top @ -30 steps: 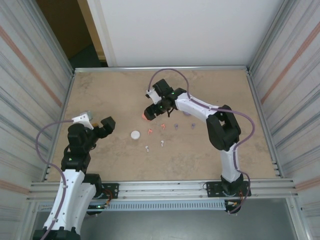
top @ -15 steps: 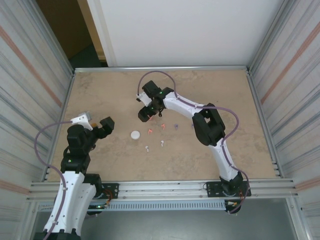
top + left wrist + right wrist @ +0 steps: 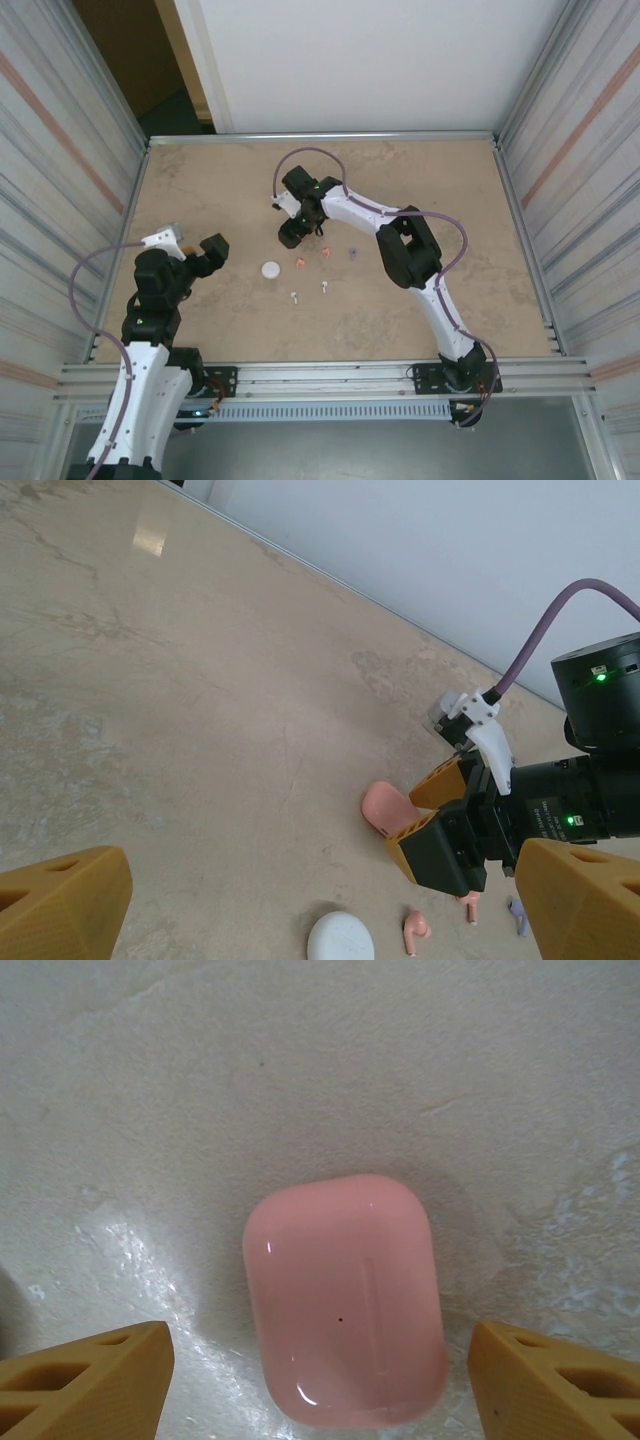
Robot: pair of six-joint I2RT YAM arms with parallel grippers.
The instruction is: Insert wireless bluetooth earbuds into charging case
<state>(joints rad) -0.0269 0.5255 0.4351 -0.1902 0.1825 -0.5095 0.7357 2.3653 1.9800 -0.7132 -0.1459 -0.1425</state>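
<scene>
A closed pink charging case lies flat on the table between the fingers of my right gripper. The gripper is open, with a gap on each side of the case. In the left wrist view the right gripper straddles the pink case. Loose earbuds lie near it: two pink ones, a purple one and two white ones. My left gripper hovers open at the left, holding nothing.
A closed white case sits left of the earbuds, between the two grippers. A metal rail edges the tan table at the back, and ribbed walls close in both sides.
My right gripper has swung left and come down over the pink case, and its jaws have narrowed slightly. The left arm has not moved.
</scene>
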